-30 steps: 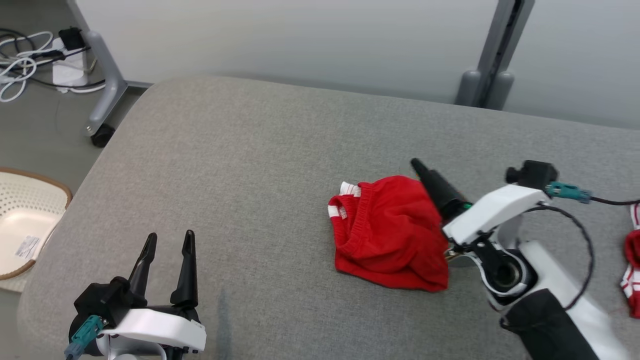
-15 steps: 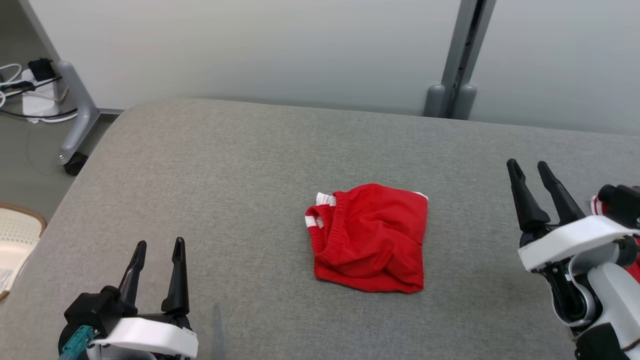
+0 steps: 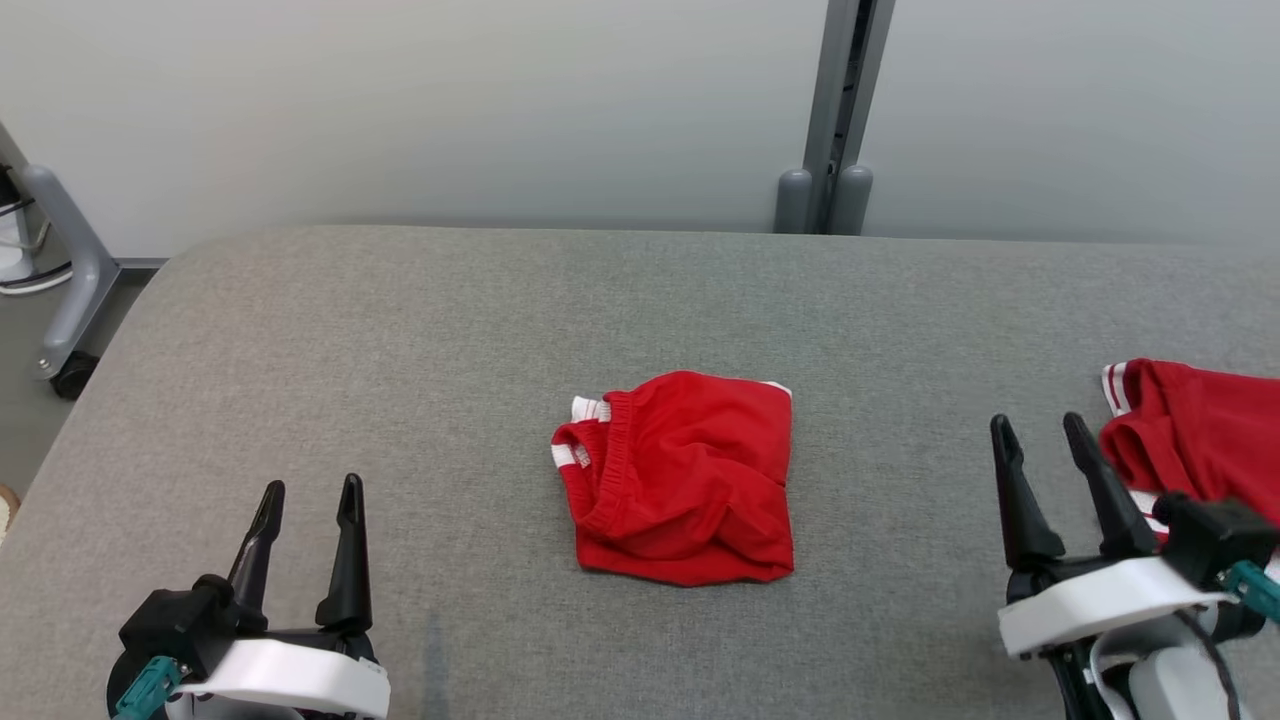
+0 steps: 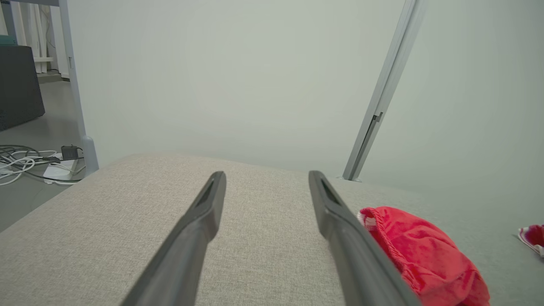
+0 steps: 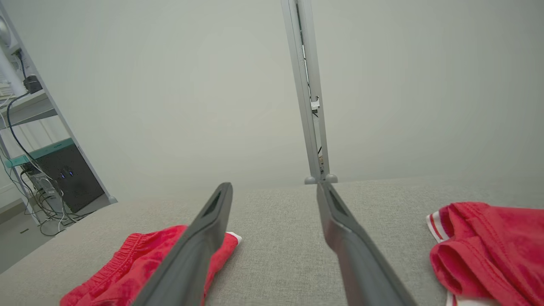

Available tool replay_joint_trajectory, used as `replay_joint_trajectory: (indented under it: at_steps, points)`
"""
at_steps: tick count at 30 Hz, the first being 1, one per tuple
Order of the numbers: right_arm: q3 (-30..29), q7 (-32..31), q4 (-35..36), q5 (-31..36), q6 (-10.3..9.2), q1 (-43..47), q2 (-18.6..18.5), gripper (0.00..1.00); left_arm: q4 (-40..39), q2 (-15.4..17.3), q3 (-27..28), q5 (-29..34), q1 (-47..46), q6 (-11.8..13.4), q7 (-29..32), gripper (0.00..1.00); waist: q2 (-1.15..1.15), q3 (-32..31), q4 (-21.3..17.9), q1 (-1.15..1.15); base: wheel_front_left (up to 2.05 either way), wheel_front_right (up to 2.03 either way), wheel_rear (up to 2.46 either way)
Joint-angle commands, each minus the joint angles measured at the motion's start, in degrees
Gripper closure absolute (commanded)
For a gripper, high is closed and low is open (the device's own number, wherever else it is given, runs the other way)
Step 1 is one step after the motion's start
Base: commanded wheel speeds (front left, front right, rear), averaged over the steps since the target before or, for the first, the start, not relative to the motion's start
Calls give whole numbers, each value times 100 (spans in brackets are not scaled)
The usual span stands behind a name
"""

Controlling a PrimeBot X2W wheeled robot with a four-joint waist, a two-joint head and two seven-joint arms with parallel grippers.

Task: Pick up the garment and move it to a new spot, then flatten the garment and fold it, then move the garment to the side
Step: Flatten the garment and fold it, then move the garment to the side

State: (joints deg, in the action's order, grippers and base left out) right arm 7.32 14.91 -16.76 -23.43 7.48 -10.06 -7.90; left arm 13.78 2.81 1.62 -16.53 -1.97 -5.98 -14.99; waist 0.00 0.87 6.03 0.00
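Observation:
A red garment [image 3: 680, 480] with white trim lies folded in a compact bundle in the middle of the grey padded table [image 3: 400, 330]. Nothing touches it. My left gripper [image 3: 310, 490] stands open at the lower left, well apart from it; in the left wrist view that gripper [image 4: 267, 176] has nothing between its fingers and the garment [image 4: 425, 250] lies to their right. My right gripper [image 3: 1037, 425] stands open at the lower right. In the right wrist view its fingers [image 5: 274, 189] are empty and the garment [image 5: 127, 267] lies to their lower left.
A second red garment with white stripes [image 3: 1200, 440] lies at the table's right edge, close beside my right gripper. A grey post [image 3: 830, 150] rises against the back wall. A wheeled stand leg [image 3: 60, 290] and cables [image 4: 25, 161] are on the floor to the left.
My right gripper has drawn back from the garment to the lower right, leaving it lying on the table. The head camera has swung, shifting the whole picture. The left gripper has moved a little.

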Motion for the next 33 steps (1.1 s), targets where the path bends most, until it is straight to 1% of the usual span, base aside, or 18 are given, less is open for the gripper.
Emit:
replay_joint_trajectory:
  at_steps: [1, 6, 12, 29, 33]
  points:
    - [-65, 37, 48, 93, 3, 82, 54, 0, 3, 21, 30, 48, -7, -12, -23, 0, 0, -11, -38, 0, 0, 0, 0]
    - [-266, 38, 101, 559, 3, 205, 288, 0, 29, 20, 10, 61, -6, -49, -23, 0, 0, -24, -138, 0, 0, 0, 0]
    - [-340, 39, 60, 728, 3, 194, 397, 0, 42, 21, -21, 48, -14, -57, -23, 0, 0, -35, -182, 0, 0, 0, 0]
    - [-362, 38, -23, 921, 3, 177, 465, 0, 50, 21, -69, 102, -46, -93, -23, 0, 0, -27, -93, 0, 0, 0, 0]
    - [-175, -25, -288, 1034, 3, 8, 439, 0, -4, 21, -87, 126, -41, -65, -23, 0, 0, -12, -81, 0, 0, 0, 0]
